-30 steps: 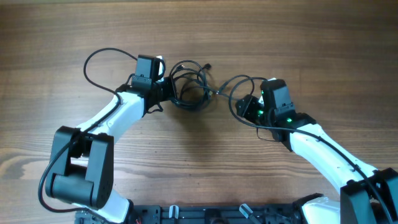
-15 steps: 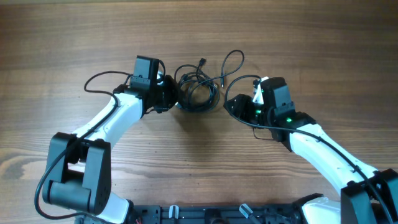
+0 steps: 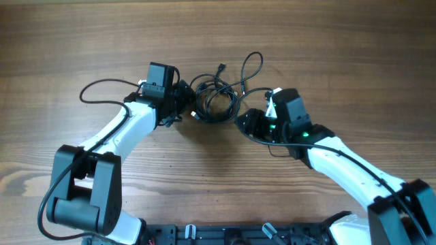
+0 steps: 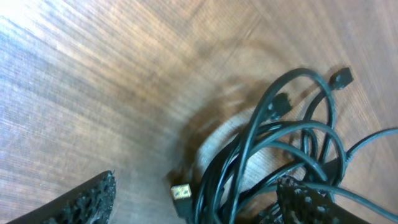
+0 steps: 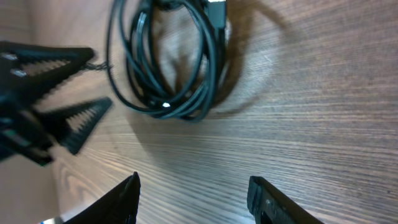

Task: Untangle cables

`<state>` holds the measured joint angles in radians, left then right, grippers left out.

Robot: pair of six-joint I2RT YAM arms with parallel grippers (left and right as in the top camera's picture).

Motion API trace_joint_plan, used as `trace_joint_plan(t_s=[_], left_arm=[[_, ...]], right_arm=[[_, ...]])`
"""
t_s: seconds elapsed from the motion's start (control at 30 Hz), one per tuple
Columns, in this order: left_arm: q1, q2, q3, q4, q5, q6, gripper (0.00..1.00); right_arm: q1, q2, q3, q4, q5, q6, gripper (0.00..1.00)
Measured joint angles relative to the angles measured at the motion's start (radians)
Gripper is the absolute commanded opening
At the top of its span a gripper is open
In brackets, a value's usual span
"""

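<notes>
The cables [image 3: 216, 95] lie in a tangled black coil on the wooden table, between my two arms. One loop [image 3: 253, 67] sticks out toward the far right. My left gripper [image 3: 189, 106] stands open at the coil's left edge. In the left wrist view the cables [image 4: 261, 149] run between its wide jaws, close to the right finger [image 4: 305, 199], and a gold-tipped plug [image 4: 181, 194] lies on the table. My right gripper [image 3: 240, 122] is open just right of the coil. The right wrist view shows the cables [image 5: 180, 68] ahead of the right gripper [image 5: 193, 190], with nothing between its fingers.
The left arm's own thicker black wire [image 3: 102, 92] loops out over the table to the left. A small cable plug [image 3: 222, 67] points toward the far side. Bare wooden tabletop [image 3: 306, 41] surrounds the coil.
My left gripper has opened and let go of the cables. The right arm has moved left, closer to the coil. The loop on the right has shifted a little.
</notes>
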<state>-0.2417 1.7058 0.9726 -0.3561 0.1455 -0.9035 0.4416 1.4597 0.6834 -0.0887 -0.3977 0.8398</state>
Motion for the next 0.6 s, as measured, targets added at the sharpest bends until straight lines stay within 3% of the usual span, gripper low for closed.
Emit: trace_joint_plan(t_s=[0.2,0.4,0.57,0.6], left_arm=[[-0.001,-0.001,0.001,0.102,-0.03,0.224,0.74],[-0.05,0.074,0.005,0.22,-0.032,0.382,0.74],[-0.099,0.11,0.005,0.226,-0.033,0.528,0.63],[-0.1,0.112,0.005,0.225,-0.034,0.535,0.56]], right_arm=[[0.023,0.145,0.002,0.121,0.04,0.0,0.6],[0.023,0.213,0.002,0.138,0.039,0.0,0.62],[0.023,0.217,0.002,0.142,0.039,-0.008,0.62],[0.023,0.217,0.002,0.143,0.039,-0.008,0.62]])
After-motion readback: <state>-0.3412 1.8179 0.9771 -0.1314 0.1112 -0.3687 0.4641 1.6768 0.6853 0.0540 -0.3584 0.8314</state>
